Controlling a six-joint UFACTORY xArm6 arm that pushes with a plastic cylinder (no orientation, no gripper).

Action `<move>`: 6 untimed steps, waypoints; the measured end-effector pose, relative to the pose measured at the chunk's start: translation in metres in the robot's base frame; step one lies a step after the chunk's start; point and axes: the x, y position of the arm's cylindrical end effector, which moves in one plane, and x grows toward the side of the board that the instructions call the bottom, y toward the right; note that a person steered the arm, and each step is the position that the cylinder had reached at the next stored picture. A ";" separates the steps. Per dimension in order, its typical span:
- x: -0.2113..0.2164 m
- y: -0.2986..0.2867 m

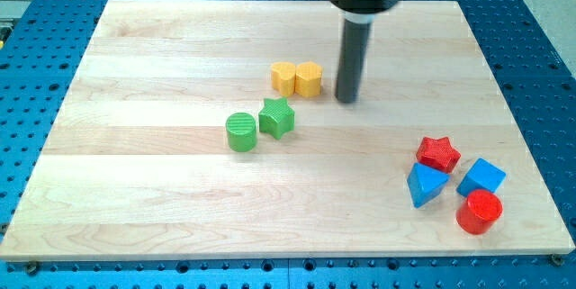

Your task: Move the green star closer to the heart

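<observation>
The green star [277, 118] lies near the board's middle, touching or nearly touching a green cylinder [241, 132] at its left. A yellow heart [284, 77] sits just above the star, side by side with a yellow hexagon [309, 79] on its right. My tip [346, 100] rests on the board just right of the yellow hexagon, above and to the right of the green star, apart from both.
At the view's lower right a red star [438, 154], a blue triangular block [425, 185], a blue cube [481, 178] and a red cylinder [478, 212] form a cluster. The wooden board [135, 190] lies on a blue perforated table.
</observation>
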 end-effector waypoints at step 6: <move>0.114 -0.113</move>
